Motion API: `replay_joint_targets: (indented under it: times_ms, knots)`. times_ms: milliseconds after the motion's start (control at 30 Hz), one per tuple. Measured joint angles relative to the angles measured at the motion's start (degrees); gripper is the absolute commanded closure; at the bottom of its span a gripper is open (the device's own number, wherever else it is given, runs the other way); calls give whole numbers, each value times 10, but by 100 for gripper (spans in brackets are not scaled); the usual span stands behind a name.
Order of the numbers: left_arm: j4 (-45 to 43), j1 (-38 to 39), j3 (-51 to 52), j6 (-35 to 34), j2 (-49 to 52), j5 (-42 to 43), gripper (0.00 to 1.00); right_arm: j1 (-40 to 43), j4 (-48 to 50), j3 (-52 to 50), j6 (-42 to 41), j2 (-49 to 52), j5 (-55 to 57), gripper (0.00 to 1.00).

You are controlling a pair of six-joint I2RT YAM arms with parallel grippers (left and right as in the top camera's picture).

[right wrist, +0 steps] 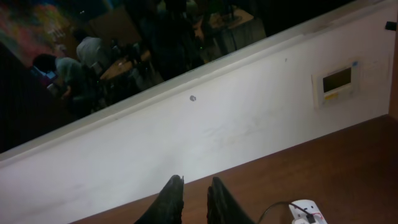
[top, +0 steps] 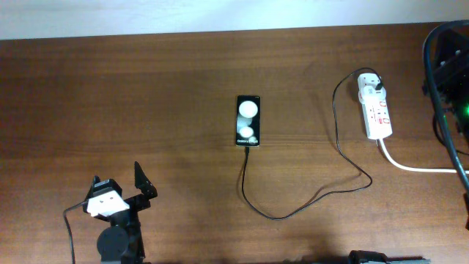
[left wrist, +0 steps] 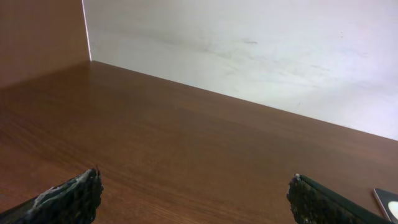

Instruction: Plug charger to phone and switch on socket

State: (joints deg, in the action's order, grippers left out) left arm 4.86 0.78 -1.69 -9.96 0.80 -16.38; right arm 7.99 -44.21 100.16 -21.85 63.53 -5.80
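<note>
The black phone (top: 248, 121) lies flat at the table's middle, with two white round spots on it; its corner shows in the left wrist view (left wrist: 387, 202). The thin black charger cable (top: 279, 217) runs from the phone's near end, loops across the table and ends at a white plug (top: 373, 86) seated in the white socket strip (top: 379, 114). The strip's end also shows in the right wrist view (right wrist: 304, 211). My left gripper (top: 117, 174) is open and empty near the front left (left wrist: 195, 180). My right gripper (right wrist: 194, 186) is slightly open, empty, raised and pointing at the back wall.
A thick white cord (top: 418, 169) leaves the strip toward the right edge. The right arm's black cables (top: 440, 88) hang at the far right. A white wall (left wrist: 249, 50) stands behind the table's back edge.
</note>
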Motion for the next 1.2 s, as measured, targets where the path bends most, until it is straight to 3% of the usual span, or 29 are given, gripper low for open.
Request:
replay_joint_targets:
  times_ms: [1200]
  knots:
    - [-9, 0, 0, 0, 1, 0, 1, 0, -6, 0, 0, -26, 0, 79]
